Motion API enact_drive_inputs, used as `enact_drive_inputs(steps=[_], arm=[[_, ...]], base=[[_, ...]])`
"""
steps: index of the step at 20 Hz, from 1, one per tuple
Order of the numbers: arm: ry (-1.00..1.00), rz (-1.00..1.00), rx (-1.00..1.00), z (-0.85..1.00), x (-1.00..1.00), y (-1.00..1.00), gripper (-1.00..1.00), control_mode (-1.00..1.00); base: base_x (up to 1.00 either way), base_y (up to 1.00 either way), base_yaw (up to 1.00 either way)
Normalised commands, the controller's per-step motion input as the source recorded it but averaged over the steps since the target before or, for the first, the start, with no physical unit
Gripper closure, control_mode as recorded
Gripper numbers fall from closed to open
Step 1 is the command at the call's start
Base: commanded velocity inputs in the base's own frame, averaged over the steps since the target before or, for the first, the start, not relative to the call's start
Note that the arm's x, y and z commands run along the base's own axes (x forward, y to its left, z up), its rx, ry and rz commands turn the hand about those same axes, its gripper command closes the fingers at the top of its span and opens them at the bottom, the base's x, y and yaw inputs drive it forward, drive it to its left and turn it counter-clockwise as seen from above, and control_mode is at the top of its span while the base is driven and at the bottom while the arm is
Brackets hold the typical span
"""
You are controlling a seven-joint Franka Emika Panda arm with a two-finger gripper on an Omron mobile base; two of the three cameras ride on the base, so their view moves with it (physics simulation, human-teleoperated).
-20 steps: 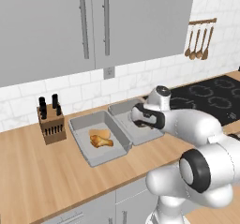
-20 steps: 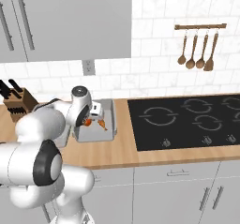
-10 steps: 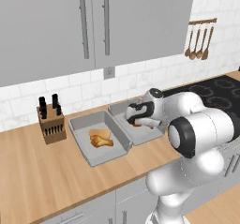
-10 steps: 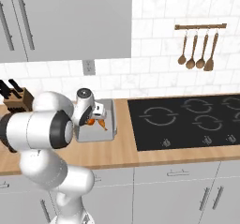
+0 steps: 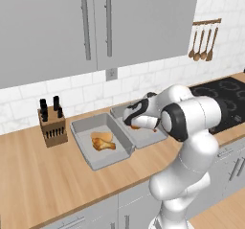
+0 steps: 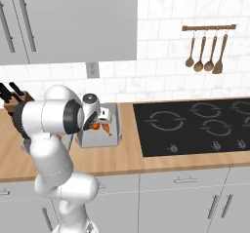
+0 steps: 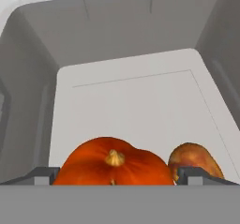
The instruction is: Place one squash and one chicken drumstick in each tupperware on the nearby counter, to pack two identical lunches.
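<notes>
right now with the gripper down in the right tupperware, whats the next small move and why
Probably lower the squash a little in the right tupperware and open the jaws to release it. Its jaws are closed on the orange squash, which is still held beside a chicken drumstick. The left tupperware already holds its food, so both lunches look nearly packed.

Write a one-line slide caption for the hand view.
Gripper holding an orange squash beside a drumstick inside a grey tupperware.
</notes>
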Motion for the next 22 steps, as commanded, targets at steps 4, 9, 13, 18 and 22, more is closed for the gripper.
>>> enact_drive_inputs(steps=[4,9,13,18,22], arm=[[0.0,0.0,0.0,0.64,-0.03,0.0,-1.0,-1.0],[0.0,0.0,-0.01,0.04,0.03,0.0,-1.0,-1.0],[-0.02,0.0,-0.05,-0.57,0.21,0.0,-1.0,-1.0],[-0.13,0.01,-0.02,-0.42,0.14,-0.01,-1.0,-1.0],[-0.19,0.0,0.0,0.02,0.0,-0.04,-1.0,-1.0]], base=[[0.0,0.0,0.0],[0.0,0.0,0.0],[0.0,0.0,0.0],[0.0,0.0,0.0],[0.0,0.0,0.0]])
